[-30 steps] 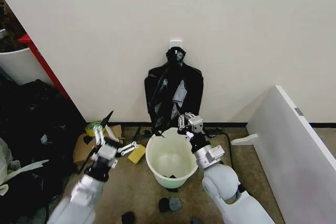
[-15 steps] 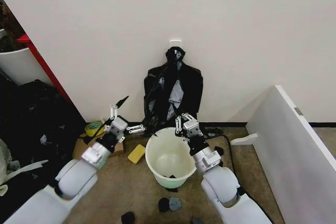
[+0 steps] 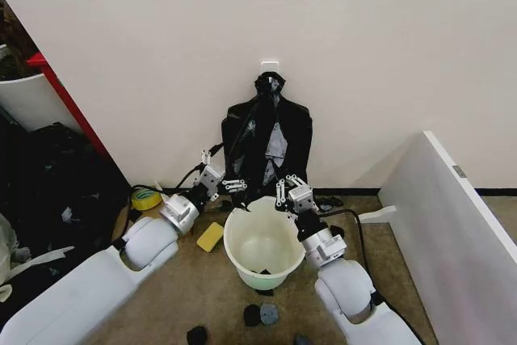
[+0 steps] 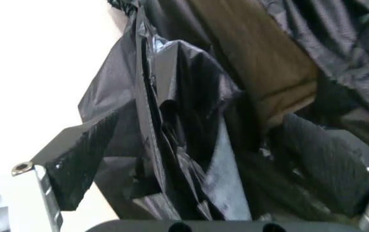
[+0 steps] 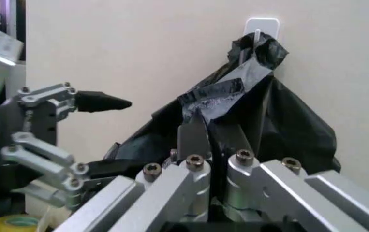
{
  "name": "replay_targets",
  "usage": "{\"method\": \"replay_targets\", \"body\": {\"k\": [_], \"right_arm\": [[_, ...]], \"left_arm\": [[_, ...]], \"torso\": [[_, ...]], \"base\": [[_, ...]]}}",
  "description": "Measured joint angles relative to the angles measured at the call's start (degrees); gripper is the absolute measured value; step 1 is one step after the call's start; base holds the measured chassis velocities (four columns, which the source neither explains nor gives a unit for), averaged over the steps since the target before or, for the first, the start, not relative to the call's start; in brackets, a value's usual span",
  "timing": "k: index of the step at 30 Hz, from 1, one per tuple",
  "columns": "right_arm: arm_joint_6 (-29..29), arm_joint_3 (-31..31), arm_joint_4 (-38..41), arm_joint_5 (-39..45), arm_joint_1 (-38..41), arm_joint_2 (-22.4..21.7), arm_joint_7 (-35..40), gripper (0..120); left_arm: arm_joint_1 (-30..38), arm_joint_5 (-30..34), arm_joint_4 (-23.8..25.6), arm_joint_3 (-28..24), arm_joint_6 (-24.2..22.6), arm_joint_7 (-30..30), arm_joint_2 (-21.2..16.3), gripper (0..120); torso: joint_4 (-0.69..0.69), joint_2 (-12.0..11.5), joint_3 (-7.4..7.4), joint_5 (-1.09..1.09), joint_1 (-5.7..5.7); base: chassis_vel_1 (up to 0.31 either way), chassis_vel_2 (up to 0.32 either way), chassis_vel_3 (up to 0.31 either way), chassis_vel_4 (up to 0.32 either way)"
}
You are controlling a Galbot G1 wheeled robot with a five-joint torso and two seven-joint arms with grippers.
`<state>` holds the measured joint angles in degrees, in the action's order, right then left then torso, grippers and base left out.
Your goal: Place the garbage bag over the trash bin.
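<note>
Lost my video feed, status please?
Left pincer open at hanging black bags. Right pincer shut on black plastic, above trash bin rim. Bin unlined.

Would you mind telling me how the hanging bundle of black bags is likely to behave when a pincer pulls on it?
The bundle of black bags will probably be floppy: it droops in loose folds from the wall hook. Its glossy, crinkled film suggests it may slip between the left pincer's open fingers. It looks thin and light, so it would likely stretch or sway rather than resist.

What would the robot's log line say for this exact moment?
left gripper: open at hanging bags | right gripper: shut on black plastic | trash bin: unlined
</note>
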<state>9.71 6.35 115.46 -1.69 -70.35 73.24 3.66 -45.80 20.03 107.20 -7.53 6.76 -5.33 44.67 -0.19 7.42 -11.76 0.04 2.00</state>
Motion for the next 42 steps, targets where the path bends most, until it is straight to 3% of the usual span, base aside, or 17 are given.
{"method": "replay_targets", "body": {"k": [5, 10, 19, 21, 27, 37, 41, 42], "right_arm": [[0.00, 0.23, 0.13, 0.25, 0.02, -0.22, 0.22, 0], [-0.02, 0.36, 0.14, 0.63, 0.24, -0.23, 0.37, 0], [-0.08, 0.57, 0.44, 1.32, 0.34, -0.76, 0.57, 0], [-0.09, 0.59, 0.46, 1.36, 0.32, -0.83, 0.60, 0], [-0.37, 1.03, 1.36, 2.31, 0.10, -1.68, 0.86, 0], [-1.34, 1.25, 3.06, 5.70, -1.12, -1.93, 1.93, 0], [-3.11, 1.36, 7.28, 9.85, -3.83, -2.23, 3.67, 0], [-3.11, 1.36, 7.28, 9.85, -3.83, -2.23, 3.67, 0]], "left_arm": [[2.42, 1.12, -1.21, -2.10, -0.44, -0.12, 0.80, 87], [2.55, 0.17, -2.01, -3.01, -0.37, -0.08, 1.38, 65], [2.34, -0.58, -3.39, -2.35, -0.52, -0.24, 3.01, 34], [2.35, -0.52, -3.48, -2.29, -0.67, -0.36, 3.16, 33], [2.58, 0.65, -4.02, -2.20, -2.24, -1.60, 4.07, 3], [1.42, 3.27, -1.68, -0.06, -2.52, -3.68, 4.53, 0], [-4.33, 7.81, 6.19, 4.90, -2.14, -4.83, 3.25, 0], [-4.33, 7.81, 6.19, 4.90, -2.14, -4.83, 3.25, 0]], "torso": [[-0.01, 0.00, 0.00, 0.01, 0.00], [0.00, 0.00, 0.00, 0.00, 0.00], [0.00, 0.00, 0.00, 0.00, 0.00], [0.00, 0.00, 0.00, 0.00, 0.00], [0.00, 0.01, 0.00, 0.00, 0.00], [-0.01, 0.01, 0.00, -0.01, 0.00], [0.00, 0.01, 0.01, 0.00, 0.00], [0.00, 0.01, 0.01, 0.00, 0.00]], "base": [[0.000, 0.000, 0.000, 0.000], [0.000, 0.000, 0.000, 0.000], [0.000, 0.000, 0.000, 0.000], [0.000, 0.000, 0.000, 0.000], [0.000, 0.000, 0.000, 0.000], [0.000, 0.000, 0.000, 0.000], [0.000, 0.000, 0.000, 0.000], [0.000, 0.000, 0.000, 0.000]]}}
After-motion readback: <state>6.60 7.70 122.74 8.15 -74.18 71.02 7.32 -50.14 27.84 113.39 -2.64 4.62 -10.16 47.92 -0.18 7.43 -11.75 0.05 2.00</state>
